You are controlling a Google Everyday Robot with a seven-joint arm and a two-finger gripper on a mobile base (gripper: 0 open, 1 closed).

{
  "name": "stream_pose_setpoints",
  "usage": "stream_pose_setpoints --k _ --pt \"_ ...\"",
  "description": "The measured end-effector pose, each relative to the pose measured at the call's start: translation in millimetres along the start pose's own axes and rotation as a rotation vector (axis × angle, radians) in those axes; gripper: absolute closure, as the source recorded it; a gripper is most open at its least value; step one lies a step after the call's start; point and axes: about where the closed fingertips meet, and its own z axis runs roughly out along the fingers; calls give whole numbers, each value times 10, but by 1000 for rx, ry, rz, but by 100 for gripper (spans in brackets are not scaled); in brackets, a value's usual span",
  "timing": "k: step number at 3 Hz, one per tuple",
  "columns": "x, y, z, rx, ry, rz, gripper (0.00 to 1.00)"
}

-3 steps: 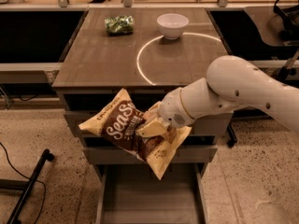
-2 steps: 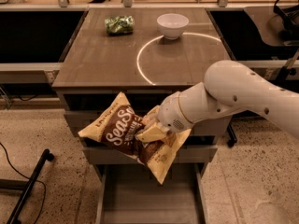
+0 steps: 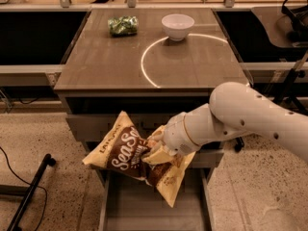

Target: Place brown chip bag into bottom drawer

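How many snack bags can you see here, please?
2. The brown chip bag hangs in the gripper above the open bottom drawer; the green packet lies far left on the table.

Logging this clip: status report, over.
End effector shut on bag, in front of cabinet. Bag hangs over open bottom drawer, not yet in. No obstruction visible.
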Motion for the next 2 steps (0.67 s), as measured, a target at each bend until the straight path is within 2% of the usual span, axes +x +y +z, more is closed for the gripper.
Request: stream_pose_setpoints --k 2 --pt "463 181 401 -25 12 8 100"
